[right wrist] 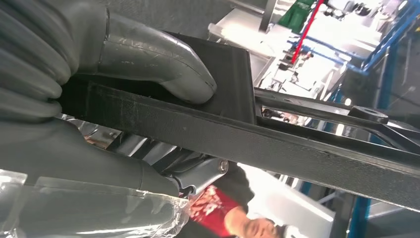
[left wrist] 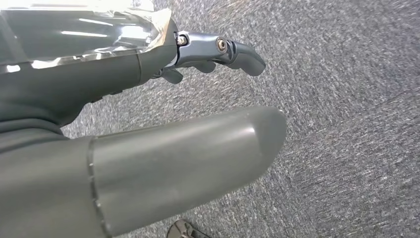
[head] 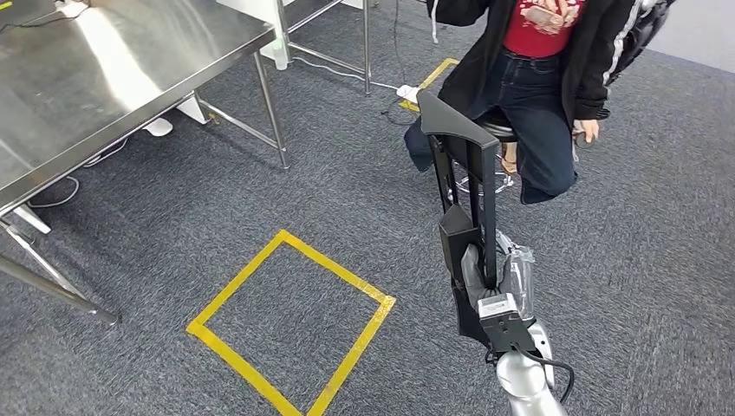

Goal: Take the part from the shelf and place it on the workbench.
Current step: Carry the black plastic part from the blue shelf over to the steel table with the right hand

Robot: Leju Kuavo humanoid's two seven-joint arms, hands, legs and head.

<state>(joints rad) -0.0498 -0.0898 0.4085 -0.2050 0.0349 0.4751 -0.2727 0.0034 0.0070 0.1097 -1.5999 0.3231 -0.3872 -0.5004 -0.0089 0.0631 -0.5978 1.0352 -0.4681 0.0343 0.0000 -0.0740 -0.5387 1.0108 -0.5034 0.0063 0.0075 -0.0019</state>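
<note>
**Right hand carrying the part, workbench off to the left**

Right hand (head: 490, 277) is gripping the black part (head: 464, 165) at its lower end; the part is standing roughly upright above the hand, its long bars rising toward a flat angled top piece. In the right wrist view the thumb (right wrist: 163, 59) is pressing on the part's flat plate (right wrist: 228, 74) while the darker fingers are wrapping under the long bar (right wrist: 297, 148), so the part is clamped between them.

Left hand (left wrist: 148, 124) is hanging over grey carpet (left wrist: 346, 124), holding nothing, fingers (left wrist: 233, 49) slightly curled but apart from the thumb.

Steel workbench (head: 104, 78) is sitting at upper left, well apart from the part. Yellow tape square (head: 290, 325) is lying on the carpet between them. A person (head: 537, 78) is sitting on a stool just beyond the part's top
</note>
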